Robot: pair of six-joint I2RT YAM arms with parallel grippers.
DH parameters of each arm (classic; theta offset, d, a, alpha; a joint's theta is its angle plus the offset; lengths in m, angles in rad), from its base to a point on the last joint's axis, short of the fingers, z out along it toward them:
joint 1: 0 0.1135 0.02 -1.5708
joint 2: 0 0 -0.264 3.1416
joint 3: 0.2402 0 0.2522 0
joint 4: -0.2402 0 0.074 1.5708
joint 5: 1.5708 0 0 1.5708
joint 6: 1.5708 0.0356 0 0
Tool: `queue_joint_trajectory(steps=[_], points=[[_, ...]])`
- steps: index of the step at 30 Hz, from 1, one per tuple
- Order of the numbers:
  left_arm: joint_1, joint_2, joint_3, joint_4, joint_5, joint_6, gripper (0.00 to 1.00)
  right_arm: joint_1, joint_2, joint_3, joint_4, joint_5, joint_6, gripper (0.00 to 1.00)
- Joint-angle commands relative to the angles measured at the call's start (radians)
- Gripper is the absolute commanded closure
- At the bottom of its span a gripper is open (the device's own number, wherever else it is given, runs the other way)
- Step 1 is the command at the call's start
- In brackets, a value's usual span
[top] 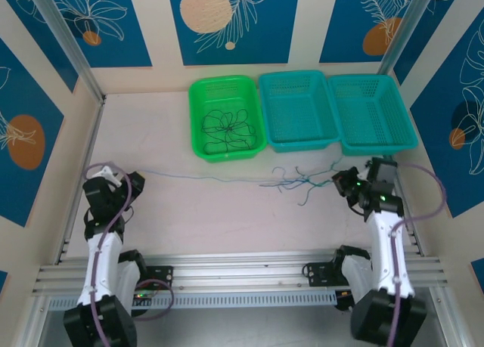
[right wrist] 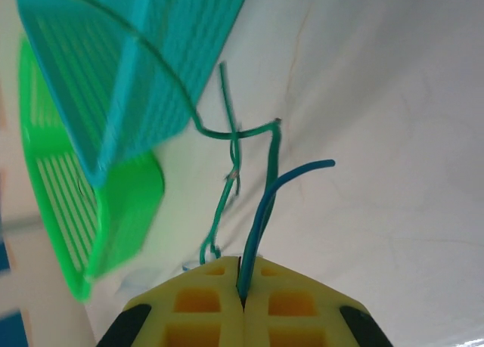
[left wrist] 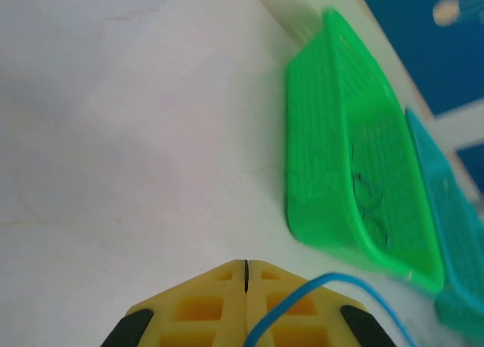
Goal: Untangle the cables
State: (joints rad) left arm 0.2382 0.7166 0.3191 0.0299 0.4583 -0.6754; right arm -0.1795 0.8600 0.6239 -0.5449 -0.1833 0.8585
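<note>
Clamping a blue cable (left wrist: 325,280), the left gripper (left wrist: 246,265) is sitting left of the green basket (top: 227,116); the right gripper (right wrist: 242,265) is pinching a blue strand (right wrist: 261,211) right of it.

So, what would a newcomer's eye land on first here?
A thin blue strand stretched across the table, from the shut left hand to the shut right hand, with a small knot of green and blue strands beside the right one. Along the far edge, a bright green basket holding curly black wires sits left of two teal baskets.
</note>
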Motion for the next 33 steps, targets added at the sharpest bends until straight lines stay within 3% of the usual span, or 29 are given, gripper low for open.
queue_joint_trajectory(steps=[1,5,7,9,13,17,19,22,24,29,33], points=[[-0.171,0.000,0.023,0.010,-0.082,0.130,0.92,0.155,0.069,-0.021,0.063,0.019,-0.033,1.00],[-0.303,-0.017,0.009,-0.011,-0.184,0.164,0.47,0.224,0.089,-0.020,0.083,0.079,0.000,1.00],[-0.315,-0.070,0.012,-0.050,-0.236,0.172,0.35,0.228,0.079,-0.002,0.070,0.086,-0.009,1.00],[-0.318,-0.129,0.021,-0.075,-0.269,0.186,0.28,0.236,0.068,0.024,0.057,0.074,-0.035,1.00],[-0.343,-0.198,0.072,-0.105,-0.267,0.216,0.24,0.264,0.039,0.072,0.024,0.085,-0.047,1.00],[-0.461,-0.127,0.091,0.057,-0.097,0.226,0.24,0.289,0.036,0.091,0.042,0.053,-0.036,1.00],[-0.592,-0.052,0.089,0.163,-0.072,0.260,0.24,0.302,0.051,0.112,0.038,0.035,-0.023,1.00],[-0.811,0.083,0.098,0.244,-0.151,0.392,0.25,0.323,0.073,0.150,-0.006,0.048,0.035,1.00],[-0.908,0.202,0.107,0.303,-0.167,0.457,0.25,0.329,0.078,0.165,-0.040,0.067,0.104,1.00],[-1.026,0.528,0.156,0.474,-0.144,0.508,0.26,0.337,0.075,0.181,-0.108,0.118,0.383,1.00],[-1.090,0.744,0.252,0.528,-0.157,0.566,0.27,0.356,0.102,0.221,-0.142,0.116,0.467,1.00]])
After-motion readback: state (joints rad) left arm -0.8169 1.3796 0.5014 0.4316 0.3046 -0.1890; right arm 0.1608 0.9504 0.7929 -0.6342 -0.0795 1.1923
